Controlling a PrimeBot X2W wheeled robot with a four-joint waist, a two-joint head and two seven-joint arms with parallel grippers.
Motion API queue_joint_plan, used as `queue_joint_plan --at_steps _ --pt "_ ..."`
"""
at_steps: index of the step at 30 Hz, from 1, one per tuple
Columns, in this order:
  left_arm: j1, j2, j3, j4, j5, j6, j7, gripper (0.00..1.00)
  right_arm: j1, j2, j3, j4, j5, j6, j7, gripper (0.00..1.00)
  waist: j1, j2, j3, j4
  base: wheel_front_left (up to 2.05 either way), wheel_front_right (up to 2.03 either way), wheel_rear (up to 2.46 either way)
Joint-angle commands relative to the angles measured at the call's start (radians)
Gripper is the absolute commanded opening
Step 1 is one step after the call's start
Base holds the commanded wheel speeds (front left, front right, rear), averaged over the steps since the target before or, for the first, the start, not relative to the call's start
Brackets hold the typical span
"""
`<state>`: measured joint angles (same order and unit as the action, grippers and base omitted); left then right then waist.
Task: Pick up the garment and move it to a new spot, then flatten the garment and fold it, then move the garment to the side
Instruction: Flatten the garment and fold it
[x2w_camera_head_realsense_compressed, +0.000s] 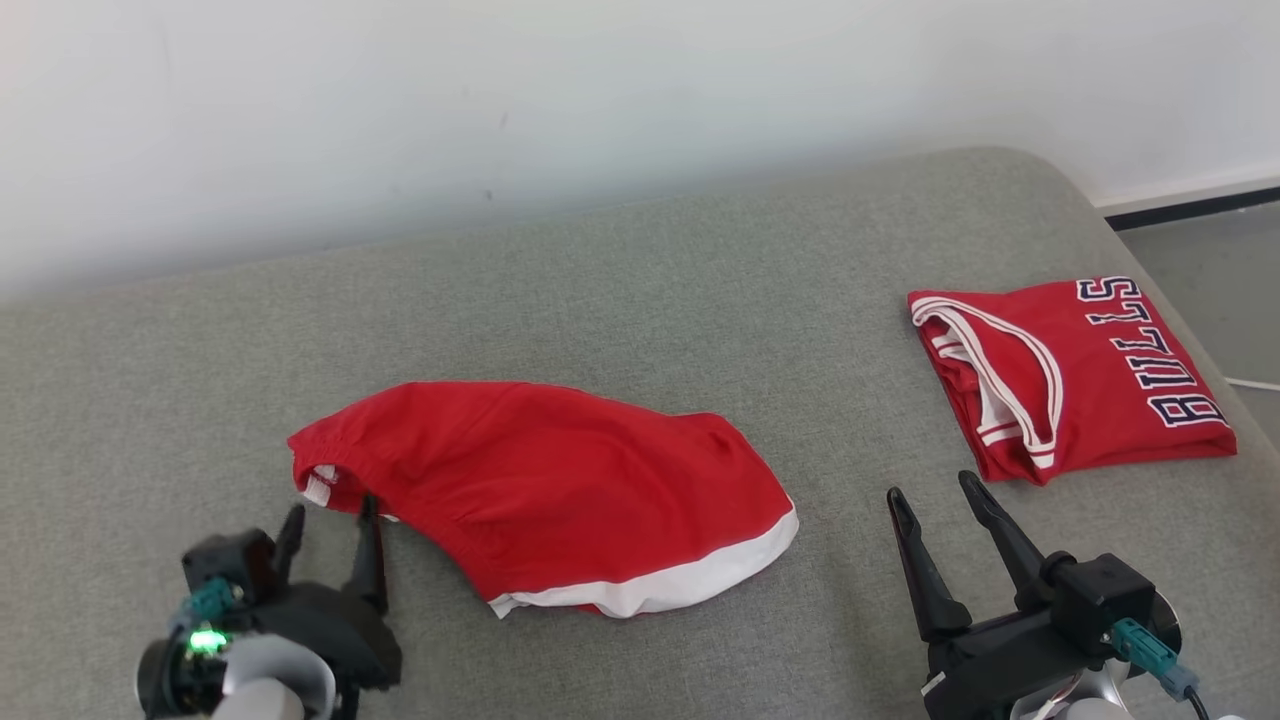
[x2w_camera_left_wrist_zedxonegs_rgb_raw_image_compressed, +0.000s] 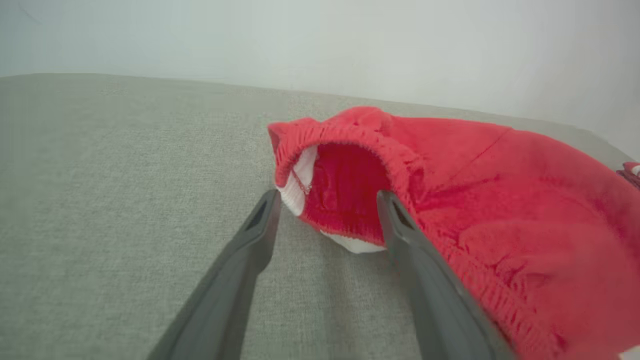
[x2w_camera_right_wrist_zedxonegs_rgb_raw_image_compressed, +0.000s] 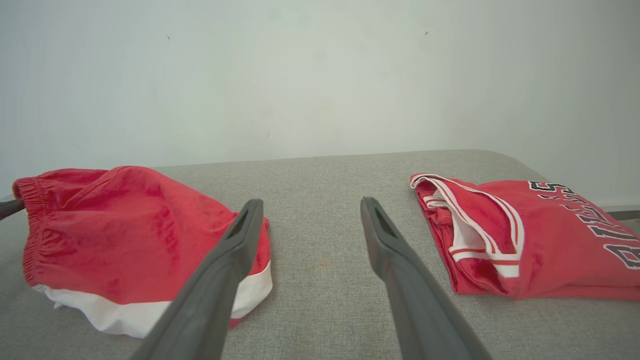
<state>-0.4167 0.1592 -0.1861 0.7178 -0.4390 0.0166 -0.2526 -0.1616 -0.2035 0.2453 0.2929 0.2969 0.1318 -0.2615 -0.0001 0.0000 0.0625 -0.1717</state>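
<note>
One word reads clearly: "BULLS", in dark white-edged letters on the folded red jersey (x2w_camera_head_realsense_compressed: 1080, 380) at the right of the grey fabric-covered worktop (x2w_camera_head_realsense_compressed: 700, 280). I see the red shorts with a white hem band (x2w_camera_head_realsense_compressed: 560, 490) lying mid-worktop, their elastic waistband end between the spread fingers of my left end effector (x2w_camera_head_realsense_compressed: 332, 520), which grips nothing. My right end effector (x2w_camera_head_realsense_compressed: 932, 500) stands open and empty between shorts and jersey, apart from both.

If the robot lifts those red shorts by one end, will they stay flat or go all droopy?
Probably droopy: the red shorts lie rumpled and sagging on the grey cushion, so they look soft. Likely light, being thin cloth. The gathered waistband looks stretchy, so it may bunch when pinched.
</note>
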Motion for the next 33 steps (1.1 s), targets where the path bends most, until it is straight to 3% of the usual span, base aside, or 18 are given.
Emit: queue_joint_plan --at_steps 1,9,13,22,28,29,30,31,33 --pt "0.027 -0.005 -0.005 -0.002 0.003 -0.005 -0.004 1.0 0.012 -0.002 -0.001 0.002 0.002 -0.002 -0.004 1.0 0.0001 0.0 -0.009 0.007 0.0 0.0 0.0" --pt "0.138 -0.053 -0.034 -0.122 0.016 -0.006 -0.012 1.0 0.018 0.006 -0.002 0.002 0.008 -0.002 -0.004 1.0 0.0001 0.0 -0.022 0.021 0.0 0.0 0.0" --pt "0.178 -0.083 -0.077 -0.201 -0.016 -0.039 -0.003 1.0 0.018 0.01 -0.006 -0.003 0.007 -0.002 -0.004 1.0 0.0001 0.0 -0.009 0.025 0.0 0.0 0.0" --pt "0.131 -0.094 -0.094 -0.196 -0.031 0.013 0.087 1.0 0.002 0.017 -0.007 -0.009 0.007 -0.002 -0.004 1.0 0.0001 0.0 0.015 0.009 0.0 0.0 0.0" --pt "0.104 -0.1 -0.09 -0.187 -0.084 0.003 0.116 1.0 0.001 0.022 -0.013 -0.011 0.006 -0.002 -0.004 1.0 0.0001 0.0 0.021 -0.004 0.0 0.0 0.0" --pt "0.099 -0.101 -0.091 -0.184 -0.09 0.001 0.123 0.8 0.001 0.022 -0.014 -0.011 0.006 -0.002 -0.004 1.0 0.0001 0.0 0.021 -0.005 0.0 0.0 0.0" --pt "0.094 -0.101 -0.09 -0.183 -0.097 -0.003 0.127 0.17 0.002 0.022 -0.015 -0.011 0.005 -0.002 -0.004 1.0 0.0001 0.0 0.022 -0.005 0.0 0.0 0.0" --pt "0.091 -0.102 -0.092 -0.18 -0.106 -0.008 0.136 0.0 0.002 0.022 -0.016 -0.012 0.005 -0.002 -0.004 1.0 0.0001 0.0 0.022 -0.005 0.0 0.0 0.0" --pt "0.084 -0.103 -0.1 -0.174 -0.113 -0.012 0.145 0.0 0.003 0.023 -0.019 -0.013 0.004 -0.002 -0.004 1.0 0.0001 0.0 0.023 -0.005 0.0 0.0 0.0"
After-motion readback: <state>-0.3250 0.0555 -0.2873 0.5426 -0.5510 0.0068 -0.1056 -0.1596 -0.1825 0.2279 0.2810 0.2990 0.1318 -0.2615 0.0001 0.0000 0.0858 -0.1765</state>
